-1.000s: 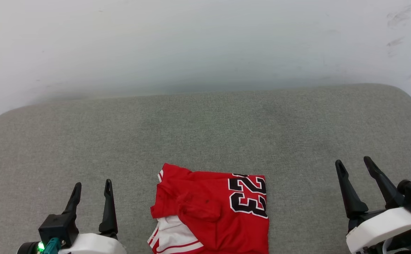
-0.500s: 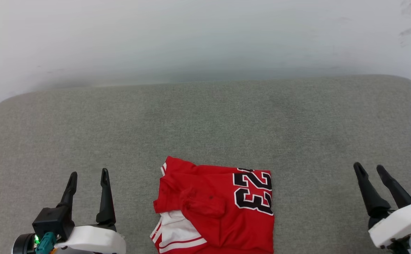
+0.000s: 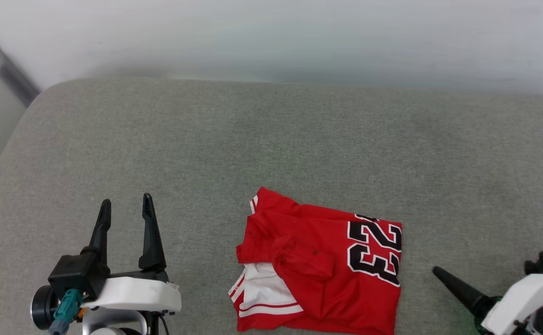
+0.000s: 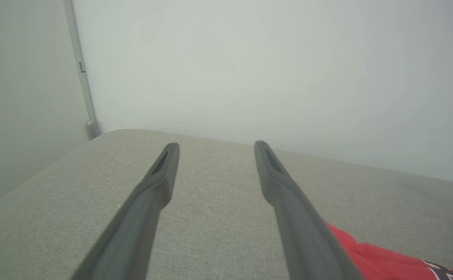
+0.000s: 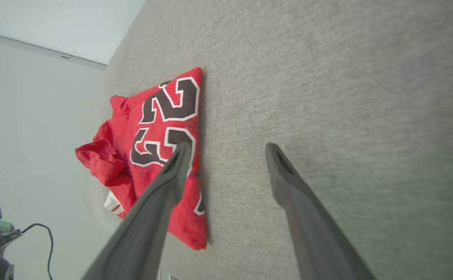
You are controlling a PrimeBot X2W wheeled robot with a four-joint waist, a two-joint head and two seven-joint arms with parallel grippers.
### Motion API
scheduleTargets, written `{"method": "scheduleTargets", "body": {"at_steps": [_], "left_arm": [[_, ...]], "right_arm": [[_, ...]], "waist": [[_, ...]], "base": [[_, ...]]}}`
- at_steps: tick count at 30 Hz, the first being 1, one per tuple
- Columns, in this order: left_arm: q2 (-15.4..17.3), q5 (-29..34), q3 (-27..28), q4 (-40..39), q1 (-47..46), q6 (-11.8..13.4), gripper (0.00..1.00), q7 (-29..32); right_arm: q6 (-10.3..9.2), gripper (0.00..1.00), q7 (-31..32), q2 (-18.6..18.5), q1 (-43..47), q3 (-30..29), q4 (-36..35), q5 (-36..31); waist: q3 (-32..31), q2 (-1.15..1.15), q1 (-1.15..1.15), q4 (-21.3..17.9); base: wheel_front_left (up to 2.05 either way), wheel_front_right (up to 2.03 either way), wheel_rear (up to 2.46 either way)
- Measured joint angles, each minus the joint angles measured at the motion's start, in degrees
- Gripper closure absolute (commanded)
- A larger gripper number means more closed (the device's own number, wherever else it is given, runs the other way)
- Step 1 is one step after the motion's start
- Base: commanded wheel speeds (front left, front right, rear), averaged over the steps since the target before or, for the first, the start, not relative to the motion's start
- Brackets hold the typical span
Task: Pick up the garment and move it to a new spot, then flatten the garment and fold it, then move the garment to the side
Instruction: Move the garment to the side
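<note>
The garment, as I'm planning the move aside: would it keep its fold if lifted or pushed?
Probably floppy: the garment lies in rumpled folds, so a one-edge lift would likely unfold it. Pushed, it may bunch rather than slide; the grey cushion looks coarse-woven.

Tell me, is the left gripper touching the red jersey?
Apart. The head view shows the left gripper open, with a plain strip of bare grey cushion between its fingers and the red jersey.

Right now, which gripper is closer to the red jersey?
The right gripper: its fingers lie close to the garment, by the number; the left gripper stands farther off.
</note>
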Motion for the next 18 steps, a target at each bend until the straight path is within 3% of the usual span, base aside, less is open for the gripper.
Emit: {"method": "scheduleTargets", "body": {"at_steps": [12,13,14,15,18], "left_arm": [[-2.4,3.0,1.3,1.5,-0.9,-3.5,0.0,-0.1],[-2.5,3.2,1.5,1.7,-1.0,-3.8,0.0,-0.1],[-2.6,3.3,1.6,1.8,-1.0,-3.9,0.0,-0.1],[-2.6,3.3,1.8,2.0,-1.0,-4.0,0.0,-0.1],[-2.7,3.8,2.2,2.4,-1.0,-4.4,0.0,-0.1]], "right_arm": [[0.02,0.0,2.0,2.4,-7.3,10.0,7.1,10.0],[0.03,0.2,1.7,2.3,-7.6,10.5,7.3,10.3],[0.03,0.55,1.4,2.1,-8.0,11.1,7.5,10.6],[0.03,1.0,1.3,1.9,-8.5,11.7,7.7,10.9],[0.02,1.0,0.6,1.2,-8.6,13.5,7.6,12.0]], "waist": [[4.5,0.0,0.0,3.4],[4.6,0.0,0.0,3.5],[4.6,0.0,0.0,3.5],[4.6,0.0,0.0,3.6],[4.2,0.0,0.0,3.5]], "base": [[0.0,0.0,0.0],[0.0,0.0,0.0],[0.0,0.0,0.0],[0.0,0.0,0.0],[0.0,0.0,0.0]]}}
